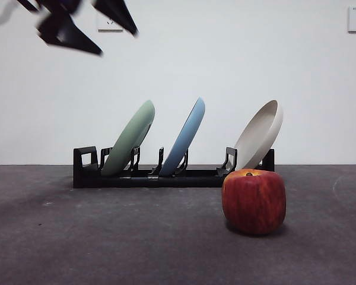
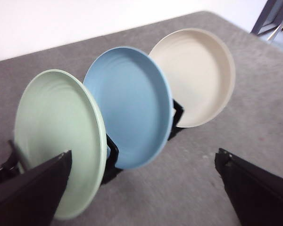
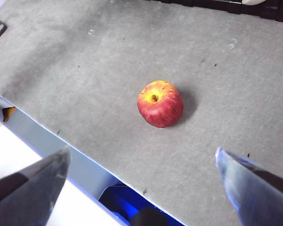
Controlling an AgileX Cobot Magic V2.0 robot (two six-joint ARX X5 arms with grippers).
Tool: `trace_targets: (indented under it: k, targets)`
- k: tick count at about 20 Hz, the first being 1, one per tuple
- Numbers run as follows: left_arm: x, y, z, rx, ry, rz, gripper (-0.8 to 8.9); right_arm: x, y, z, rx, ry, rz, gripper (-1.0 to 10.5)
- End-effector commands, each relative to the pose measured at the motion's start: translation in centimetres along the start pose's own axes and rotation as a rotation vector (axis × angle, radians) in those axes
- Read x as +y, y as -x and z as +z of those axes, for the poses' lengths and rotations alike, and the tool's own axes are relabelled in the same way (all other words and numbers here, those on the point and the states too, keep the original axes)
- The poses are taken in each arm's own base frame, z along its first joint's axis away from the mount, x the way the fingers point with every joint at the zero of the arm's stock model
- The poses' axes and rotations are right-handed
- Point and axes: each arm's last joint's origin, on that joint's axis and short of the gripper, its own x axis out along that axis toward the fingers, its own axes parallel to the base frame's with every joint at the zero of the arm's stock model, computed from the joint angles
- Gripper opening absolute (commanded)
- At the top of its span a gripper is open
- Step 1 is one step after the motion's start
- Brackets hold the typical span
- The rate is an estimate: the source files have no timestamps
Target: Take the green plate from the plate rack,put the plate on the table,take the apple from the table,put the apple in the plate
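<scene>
The green plate point(image 1: 130, 138) leans in the left slot of the black plate rack point(image 1: 154, 177); it also shows in the left wrist view point(image 2: 56, 136). My left gripper point(image 1: 115, 38) is open and empty, high above the rack's left end; in its wrist view point(image 2: 144, 155) the jaws stand wide apart, clear of the plates. The red apple point(image 1: 253, 200) stands on the dark grey table point(image 1: 107, 237) in front of the rack's right end. My right gripper point(image 3: 142, 151) is open and empty, well above the apple point(image 3: 160, 103) near the table's edge.
A light blue plate point(image 1: 185, 138) stands in the middle of the rack and a beige plate point(image 1: 261, 133) at its right end. Both show in the left wrist view, blue point(image 2: 127, 103) and beige point(image 2: 193, 75). The table's edge point(image 3: 61, 136) runs below the right gripper.
</scene>
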Motion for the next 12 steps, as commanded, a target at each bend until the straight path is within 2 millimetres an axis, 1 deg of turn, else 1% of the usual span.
trace_targets:
  k: [1,3,5,7,9,12]
  targets:
    - [0.8,-4.0,-0.3,0.031,-0.003,0.013,6.28,0.0,0.0,0.1,-0.005,0.001,0.002,6.6]
    - [1.6,-6.8,-0.6,0.041,-0.002,0.02,6.28,0.0,0.0,0.1,-0.003,0.0,0.002,6.6]
    - [2.5,-9.2,-1.1,0.047,-0.002,0.048,6.28,0.1,0.0,0.0,0.005,-0.004,0.004,6.6]
    - [3.1,-11.0,-1.9,0.043,-0.003,0.063,6.28,0.1,0.0,-0.1,0.009,-0.007,0.005,6.6]
    - [3.6,-12.4,-2.8,0.044,-0.003,0.062,6.27,0.1,0.0,-0.1,0.008,-0.006,0.004,6.6]
    - [3.8,-13.7,-3.9,0.067,0.002,0.058,6.23,0.1,0.0,-0.1,0.008,-0.006,0.005,6.6]
